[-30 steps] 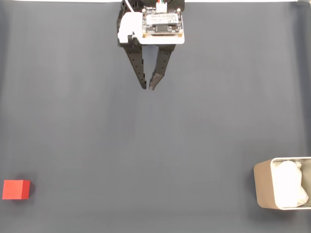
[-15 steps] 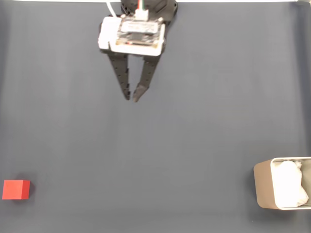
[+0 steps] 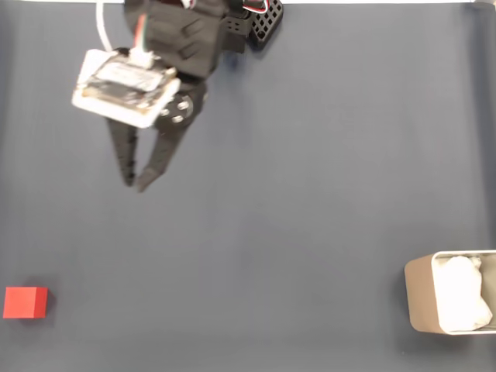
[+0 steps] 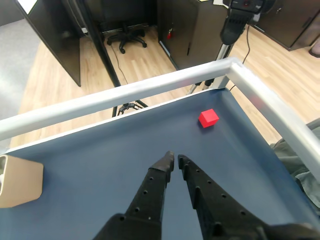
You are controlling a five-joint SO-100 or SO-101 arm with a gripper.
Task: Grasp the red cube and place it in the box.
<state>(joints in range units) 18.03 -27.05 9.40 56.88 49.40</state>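
Dark blue-grey tabletop (image 3: 310,194) seen from above in the fixed view. Near the far edge, left of centre: gripper (image 3: 133,184), black, pointing toward the near edge, fingertips almost touching with a thin gap, holding nothing. Well apart from it, at the near left corner: red cube (image 3: 25,302), resting flat on the cloth. At the near right corner, cut by the right edge: box (image 3: 418,302), beige, rounded, with white crumpled lining (image 3: 461,298) inside. In the wrist view: gripper (image 4: 174,161) narrow above bare cloth, red cube (image 4: 208,118) ahead to the right near the metal rail (image 4: 150,87), box (image 4: 20,180) at the left edge.
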